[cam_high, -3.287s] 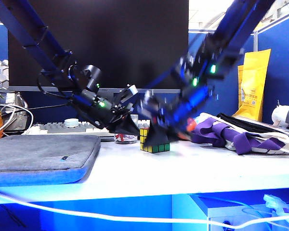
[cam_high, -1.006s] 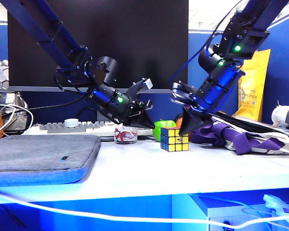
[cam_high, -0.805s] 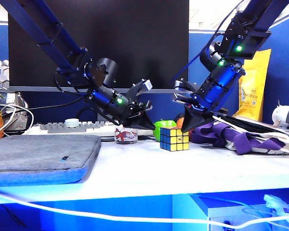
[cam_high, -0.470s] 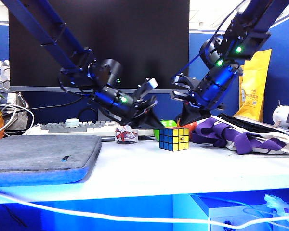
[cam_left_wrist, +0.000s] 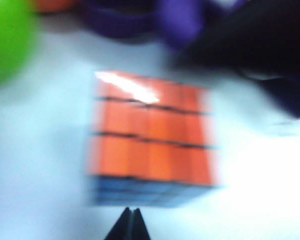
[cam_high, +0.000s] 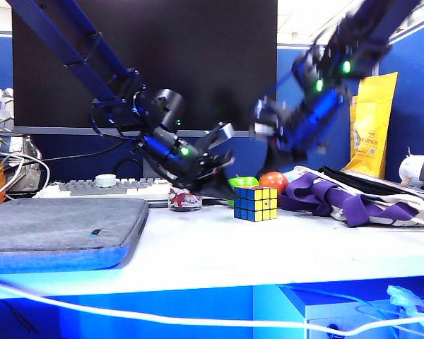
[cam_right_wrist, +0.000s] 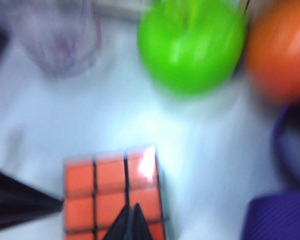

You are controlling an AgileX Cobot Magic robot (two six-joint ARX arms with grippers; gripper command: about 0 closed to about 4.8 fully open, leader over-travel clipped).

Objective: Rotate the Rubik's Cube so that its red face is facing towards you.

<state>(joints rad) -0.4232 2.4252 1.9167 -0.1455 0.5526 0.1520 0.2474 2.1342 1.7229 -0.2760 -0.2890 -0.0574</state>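
You have one Rubik's Cube [cam_high: 255, 203] standing on the white bench [cam_high: 219, 247], near its middle. From the front it shows a yellow side and a blue side; the top side, seen from both wrist cameras, is orange-red [cam_left_wrist: 151, 135]. Two arms hang over it. Your left tool [cam_high: 225, 189] sits low, just left of the cube, its fingers pressed together and holding nothing. Your right tool [cam_high: 272, 157] is higher, up and right of the cube, blurred, also closed and empty. Behind the cube lie one green apple [cam_high: 242, 183] and one red-orange fruit [cam_high: 273, 181]. Also here: one small clear jar [cam_high: 184, 200], one keyboard [cam_high: 106, 188], one grey pad [cam_high: 60, 227], one yellow bag [cam_high: 372, 123]. No writing is readable.
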